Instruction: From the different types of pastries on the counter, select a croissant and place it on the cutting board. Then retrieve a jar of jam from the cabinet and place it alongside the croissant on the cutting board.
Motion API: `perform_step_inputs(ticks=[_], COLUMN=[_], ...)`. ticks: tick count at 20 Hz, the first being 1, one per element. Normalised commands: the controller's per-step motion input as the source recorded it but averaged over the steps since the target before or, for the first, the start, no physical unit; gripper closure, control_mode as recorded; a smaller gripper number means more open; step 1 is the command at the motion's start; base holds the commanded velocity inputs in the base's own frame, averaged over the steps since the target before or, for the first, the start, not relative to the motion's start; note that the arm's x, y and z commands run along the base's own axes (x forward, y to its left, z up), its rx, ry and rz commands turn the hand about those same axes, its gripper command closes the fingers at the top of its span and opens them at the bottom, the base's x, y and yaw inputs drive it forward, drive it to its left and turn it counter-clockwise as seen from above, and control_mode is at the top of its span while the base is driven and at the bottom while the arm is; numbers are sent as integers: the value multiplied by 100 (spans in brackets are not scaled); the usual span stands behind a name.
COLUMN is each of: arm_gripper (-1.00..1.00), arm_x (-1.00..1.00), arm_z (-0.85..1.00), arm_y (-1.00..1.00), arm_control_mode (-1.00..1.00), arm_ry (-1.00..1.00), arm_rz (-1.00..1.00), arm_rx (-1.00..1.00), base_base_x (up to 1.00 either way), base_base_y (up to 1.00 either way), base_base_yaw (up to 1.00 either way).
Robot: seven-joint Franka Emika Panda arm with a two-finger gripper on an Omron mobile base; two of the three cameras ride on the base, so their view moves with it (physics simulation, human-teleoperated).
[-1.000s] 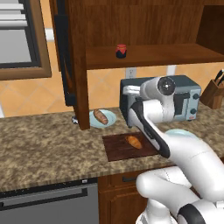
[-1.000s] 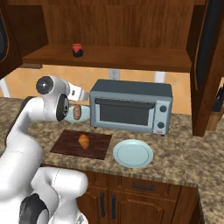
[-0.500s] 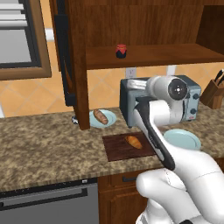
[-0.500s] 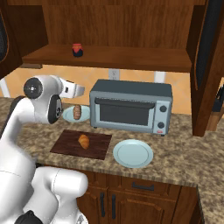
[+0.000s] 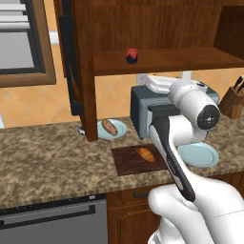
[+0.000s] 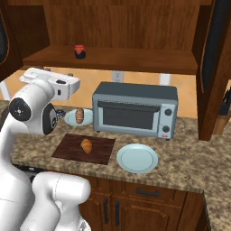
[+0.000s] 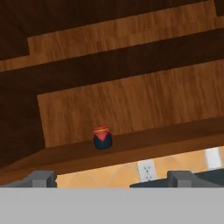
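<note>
- The brown loaf-shaped pastry (image 5: 109, 127) lies on a pale blue plate (image 5: 119, 129) at the left of the counter (image 5: 43, 157), beside the cabinet's (image 5: 86, 71) side panel.
- The croissant (image 5: 145, 154) already rests near the middle of the cutting board (image 5: 125, 161), in front of the toaster oven (image 6: 135, 108); room for the jar looks free on the board beside it.
- The jar of jam (image 7: 102, 137) stands upright on the cabinet shelf, well above the board, near the shelf's front edge and apart from the walls.
- It is likely glass: rigid, smooth, a little heavy for its size, and breakable if dropped. Its squat dark body below the red lid looks the best place to grip, from the front, with opposing sides clear.
- The gripper (image 7: 111, 177) points up at the jar, well short of it. Its fingertips (image 7: 41, 178) stand wide apart, holding and touching nothing.
</note>
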Motion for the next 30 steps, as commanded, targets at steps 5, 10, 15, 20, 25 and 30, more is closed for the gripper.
perform_step_inputs(ticks=[5,10,15,20,25,30], arm_gripper=[-100,-100,-100,-100,-100,-100], arm_x=[-8,19,45,38,16,0], arm_z=[69,54,62,61,21,-12], arm_y=[11,24,17,9,1,0], arm_control_mode=[-100,-100,-100,-100,-100,-100], arm_ry=[-13,9,37,42,27,1], arm_rz=[2,0,0,0,0,0], arm_rx=[-2,-11,-21,-21,-13,-2], base_base_x=[0,0,0,0,0,0], base_base_y=[0,0,0,0,0,0], base_base_yaw=[0,0,0,0,0,0])
